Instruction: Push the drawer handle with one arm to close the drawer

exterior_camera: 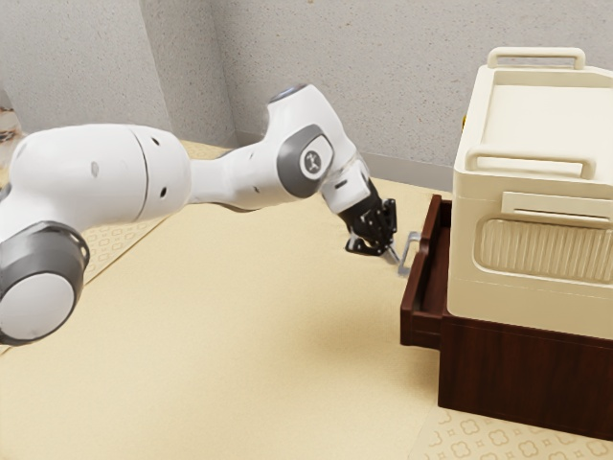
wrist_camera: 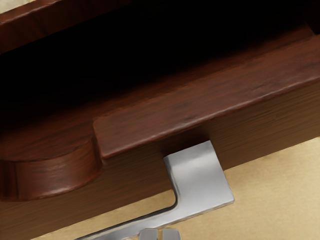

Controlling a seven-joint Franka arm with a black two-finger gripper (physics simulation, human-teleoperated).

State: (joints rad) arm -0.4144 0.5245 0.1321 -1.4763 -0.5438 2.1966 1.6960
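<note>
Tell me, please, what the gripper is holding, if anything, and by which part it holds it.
Nothing is held: the gripper is shut on nothing, right beside the handle.

White arm (exterior_camera: 223,182) outstretched, wrist (exterior_camera: 347,188) bent downward, black claw (exterior_camera: 394,257) tilted, fingertips drawn together

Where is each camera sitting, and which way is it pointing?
Exterior view: beside my arm and above table height, looking down across the table; my arm reaches from the exterior view's left to the gripper, near the drawer under the cream case.
Wrist view: on my hand, looking down past the gripper, over the handle and into the open drawer; only two fingertips, close together, show of me.
Both share the drawer, its handle, the table and my gripper's tips.
</note>
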